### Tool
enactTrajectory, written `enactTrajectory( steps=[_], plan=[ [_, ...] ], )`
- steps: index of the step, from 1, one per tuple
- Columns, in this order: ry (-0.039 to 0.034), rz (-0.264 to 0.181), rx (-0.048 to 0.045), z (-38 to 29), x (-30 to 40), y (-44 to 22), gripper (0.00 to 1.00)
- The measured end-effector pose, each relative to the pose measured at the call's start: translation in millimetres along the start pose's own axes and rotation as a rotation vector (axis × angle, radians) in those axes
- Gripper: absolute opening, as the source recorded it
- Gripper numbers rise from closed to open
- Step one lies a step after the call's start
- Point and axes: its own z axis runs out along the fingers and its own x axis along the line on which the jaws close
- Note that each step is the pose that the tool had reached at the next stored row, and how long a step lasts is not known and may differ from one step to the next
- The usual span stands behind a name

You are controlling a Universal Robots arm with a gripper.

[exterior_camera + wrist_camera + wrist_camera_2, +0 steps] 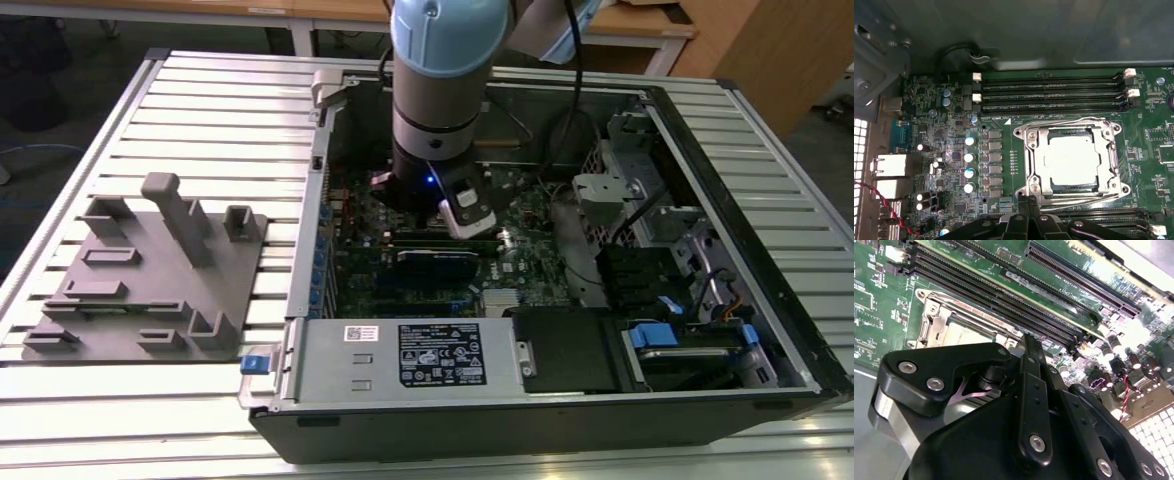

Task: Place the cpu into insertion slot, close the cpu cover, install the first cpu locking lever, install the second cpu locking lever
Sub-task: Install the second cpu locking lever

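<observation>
First wrist view gave us the clearest look at the work: the cpu (1072, 160), a pale silvery square, lay flat in the insertion slot (1072, 162), and the cpu cover (1030, 160) was folded down around it, its metal frame bordering the chip on all sides. Thin wire levers (1074, 201) ran along the frame's edges; we could not tell whether they were latched. Beside the socket ran a row of long black memory slots (1051, 92) with white clips at their ends, and small round capacitors (969, 157) stood in a column on the green motherboard (929, 125).

The gripper (1028, 204) sat close to the edge of the cover, its black fingers pressed together with nothing between them. In the second wrist view we saw the same gripper (1030, 342) from behind, its tip near a corner of the cover (936, 315).

In the exterior view the arm (441, 100) reached down into an open computer case (747, 180) lying on a slatted metal table (200, 120). A grey fixture block (147, 270) rested on the table at the exterior view's left.
</observation>
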Motion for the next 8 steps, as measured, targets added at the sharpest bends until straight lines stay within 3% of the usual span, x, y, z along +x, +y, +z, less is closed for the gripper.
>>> enactTrajectory(
  steps=[8],
  plan=[
    [0.0024,0.001,-0.0467,2.0,2.5,-5.9,0.1]
  ],
)
